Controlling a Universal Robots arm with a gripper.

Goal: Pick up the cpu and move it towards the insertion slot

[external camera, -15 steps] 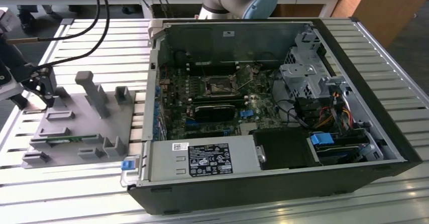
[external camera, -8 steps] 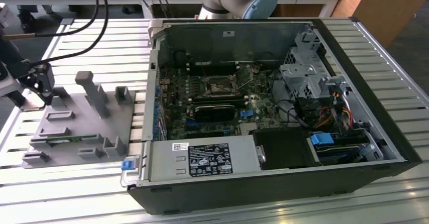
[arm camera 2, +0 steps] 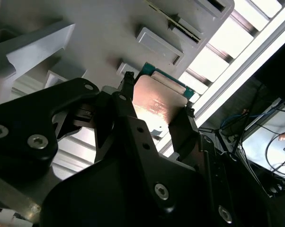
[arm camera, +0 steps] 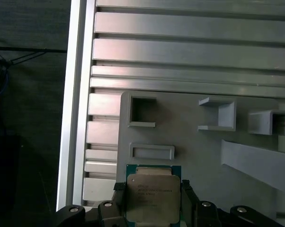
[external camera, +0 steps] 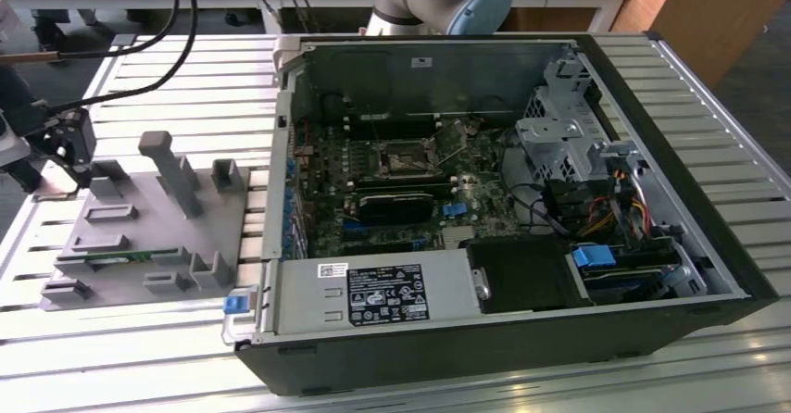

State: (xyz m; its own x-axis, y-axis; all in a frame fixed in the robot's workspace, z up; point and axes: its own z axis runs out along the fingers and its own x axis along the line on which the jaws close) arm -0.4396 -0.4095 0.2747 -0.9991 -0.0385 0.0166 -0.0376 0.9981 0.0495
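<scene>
The claw [arm camera: 153, 193] is clamped on the cpu [arm camera: 153, 202] at the grey tray [arm camera: 204, 156]; in the exterior view, the insertion slot [external camera: 406, 161] lies at its 3 o'clock, well apart.

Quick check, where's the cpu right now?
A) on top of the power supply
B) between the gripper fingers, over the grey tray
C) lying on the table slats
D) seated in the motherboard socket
B: in both wrist views the cpu sits between the fingers of the gripper, with the grey tray behind it. The insertion slot stands apart, inside the open case in the exterior view.
</scene>
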